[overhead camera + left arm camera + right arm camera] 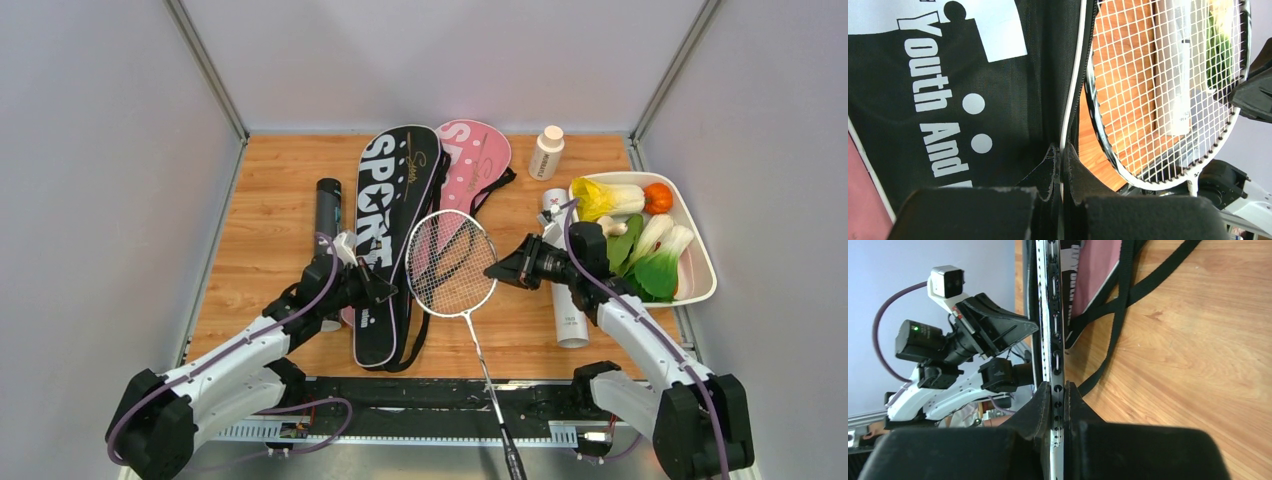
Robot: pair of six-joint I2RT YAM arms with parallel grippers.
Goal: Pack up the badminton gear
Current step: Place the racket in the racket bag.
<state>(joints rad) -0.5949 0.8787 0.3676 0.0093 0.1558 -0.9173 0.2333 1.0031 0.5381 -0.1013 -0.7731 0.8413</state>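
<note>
Your left fingers [1050, 172] pinching black bag [400, 215] edge; right fingers [1043, 407] squeezing white racket [450, 265] rim. You're bagging racket. Next move: sliding racket head into bag, left.

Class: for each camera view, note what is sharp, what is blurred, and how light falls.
Top external: even, soft light, faint shadows on the table, all sharp. Left wrist: the left end effector is blurred, the print on the black bag crisp. Right wrist: the right end effector is a dark blur, the racket frame and wood grain sharp.
</note>
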